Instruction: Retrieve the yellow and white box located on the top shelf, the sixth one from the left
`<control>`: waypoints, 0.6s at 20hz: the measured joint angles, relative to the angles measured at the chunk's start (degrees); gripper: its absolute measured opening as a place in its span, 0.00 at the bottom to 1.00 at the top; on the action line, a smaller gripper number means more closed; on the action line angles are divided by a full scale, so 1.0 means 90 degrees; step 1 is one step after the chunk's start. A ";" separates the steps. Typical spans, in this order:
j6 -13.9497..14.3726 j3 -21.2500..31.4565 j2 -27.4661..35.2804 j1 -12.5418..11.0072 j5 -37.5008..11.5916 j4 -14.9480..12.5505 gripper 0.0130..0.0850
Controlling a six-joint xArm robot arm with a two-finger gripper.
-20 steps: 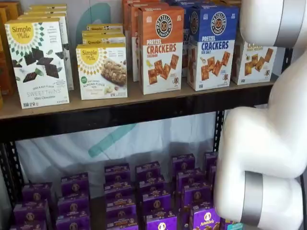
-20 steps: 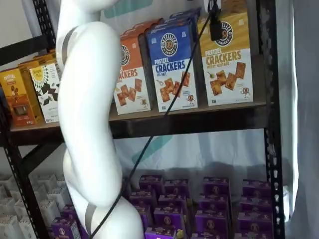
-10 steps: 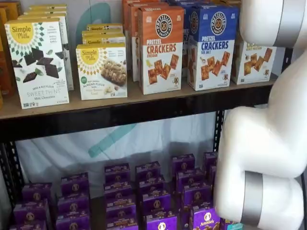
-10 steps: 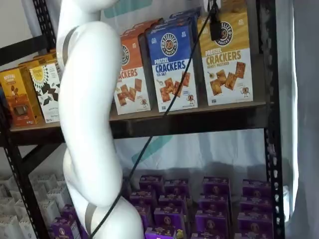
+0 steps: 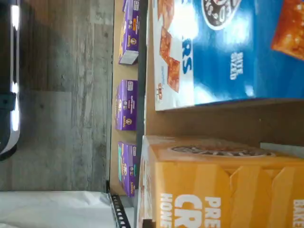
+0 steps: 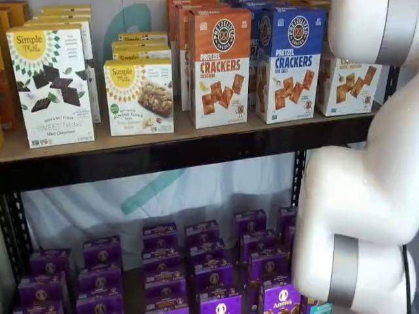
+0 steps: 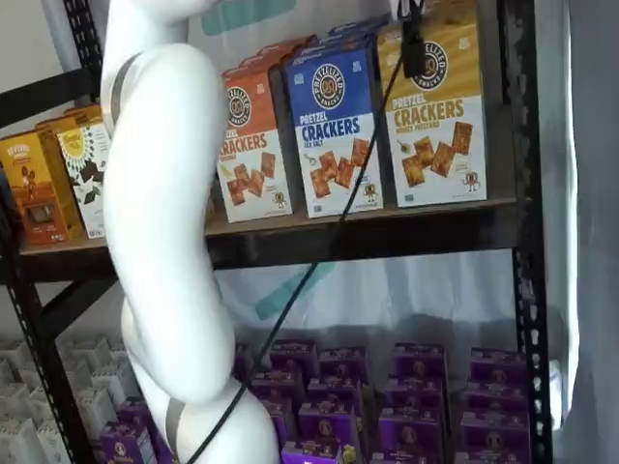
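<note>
The yellow and white box (image 7: 435,116) stands at the right end of the top shelf (image 7: 368,237), next to a blue box (image 7: 338,126). In a shelf view only its white lower front (image 6: 347,85) shows, behind my white arm. In the wrist view its yellow top (image 5: 223,190) is very close. Of my gripper (image 7: 413,43) only one black finger shows, hanging from above with a cable, in front of the box's upper front. I cannot tell whether it is open or shut.
An orange box (image 7: 251,145) and the blue box (image 6: 288,62) stand left of the target. White Simple Mills boxes (image 6: 52,85) are further left. Several purple boxes (image 6: 209,268) fill the shelf below. My white arm (image 7: 164,213) stands in front of the shelves. A black upright (image 7: 522,193) is at the right.
The arm has shifted a little. The yellow and white box looks slightly shifted and tilted on the shelf.
</note>
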 joint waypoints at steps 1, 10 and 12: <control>-0.0026 0.0007 -0.0029 -0.0041 0.0037 0.0028 0.67; -0.0318 0.0273 -0.0434 -0.0374 0.0348 0.0051 0.67; -0.0407 0.0472 -0.0611 -0.0439 0.0380 -0.0017 0.67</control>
